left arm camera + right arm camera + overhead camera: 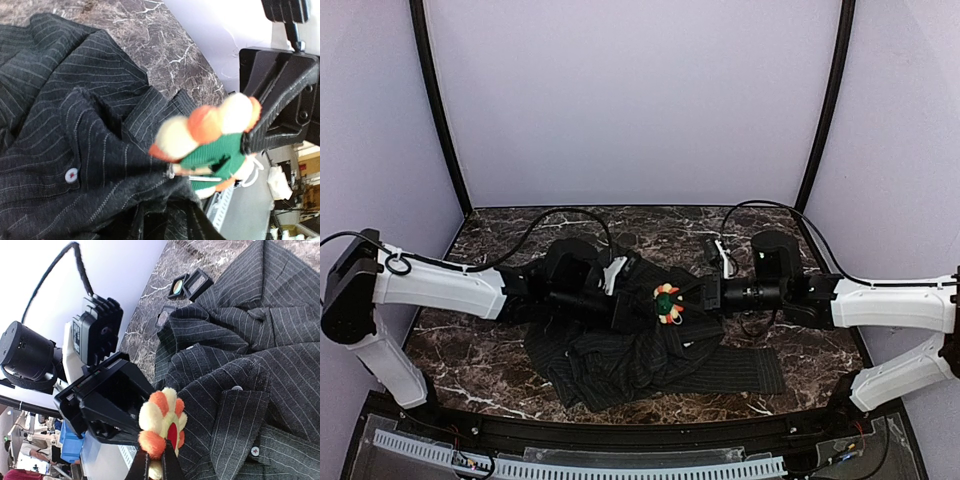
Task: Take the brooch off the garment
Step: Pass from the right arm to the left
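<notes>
Plainly, the brooch (667,301) sits raised above the marble surface (500,370), between the two arms and pinned to a lifted fold of the dark pinstriped garment (620,360). The right fingers (170,469) are nearly closed, pinching the brooch at its lower edge. The left fingers (112,402) sit close behind the flower, but the views do not show whether they are clamped on the cloth.

The main risk is that the pin has not come free. A pull by the right arm would then drag the whole fold along, or tear the weave. The grip is only on the soft beaded rim, so the flower could slip out and drop into the folds, or bend at its clasp. The small black boxes (190,284) lie close together.
</notes>
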Robot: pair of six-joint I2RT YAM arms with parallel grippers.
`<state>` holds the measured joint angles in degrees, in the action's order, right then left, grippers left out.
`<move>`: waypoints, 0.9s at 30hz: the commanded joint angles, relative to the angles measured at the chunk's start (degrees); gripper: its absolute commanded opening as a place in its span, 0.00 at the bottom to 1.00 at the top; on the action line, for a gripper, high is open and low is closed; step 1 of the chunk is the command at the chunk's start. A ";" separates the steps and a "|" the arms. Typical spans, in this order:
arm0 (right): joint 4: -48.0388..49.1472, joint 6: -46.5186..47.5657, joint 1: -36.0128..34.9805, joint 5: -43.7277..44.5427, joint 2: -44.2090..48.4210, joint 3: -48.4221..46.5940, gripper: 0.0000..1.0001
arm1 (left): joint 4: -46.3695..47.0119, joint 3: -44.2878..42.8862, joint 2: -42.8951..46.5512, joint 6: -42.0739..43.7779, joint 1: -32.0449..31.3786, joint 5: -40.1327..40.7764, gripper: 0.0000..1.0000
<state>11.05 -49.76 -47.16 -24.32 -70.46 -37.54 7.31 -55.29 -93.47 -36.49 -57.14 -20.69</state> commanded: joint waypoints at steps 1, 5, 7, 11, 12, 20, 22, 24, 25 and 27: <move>0.78 3.79 -0.05 1.93 2.60 -0.76 0.00 | -4.78 1.60 7.11 5.30 -0.23 3.30 0.46; 3.24 4.46 -0.04 -1.42 3.52 -0.23 0.00 | -4.46 3.22 9.59 6.77 -0.01 3.23 0.72; 5.28 4.26 -0.04 -3.30 3.78 0.27 0.00 | -2.55 3.51 9.09 6.63 -0.07 0.71 0.78; 8.90 3.47 -0.04 -6.41 3.84 0.82 0.00 | -0.01 3.11 7.16 6.21 -0.09 -3.18 0.81; 9.28 3.30 -0.04 -6.70 3.77 0.88 0.00 | -0.01 2.96 6.90 6.33 -0.08 -3.56 0.80; 10.34 2.73 -0.04 -8.74 2.19 1.83 0.00 | 1.87 2.29 5.87 6.11 -0.08 -4.48 0.51; 10.80 2.61 -0.04 -9.23 1.49 2.10 0.00 | 3.57 2.42 5.70 5.64 -0.07 -4.62 0.47; 10.62 2.69 -0.04 -9.26 0.91 2.47 0.00 | 5.26 2.77 5.67 5.11 -0.08 -5.01 0.44; 10.46 2.85 -0.04 -9.26 0.55 2.50 0.00 | 5.92 2.97 5.71 4.65 -0.08 -5.36 0.43; 10.40 2.89 -0.04 -9.49 -0.14 2.73 0.00 | 7.53 3.47 5.88 4.03 -0.09 -5.58 0.37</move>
<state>18.85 -47.03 -47.16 -32.38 -69.21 -35.92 10.04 -52.95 -87.57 -31.38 -57.12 -24.80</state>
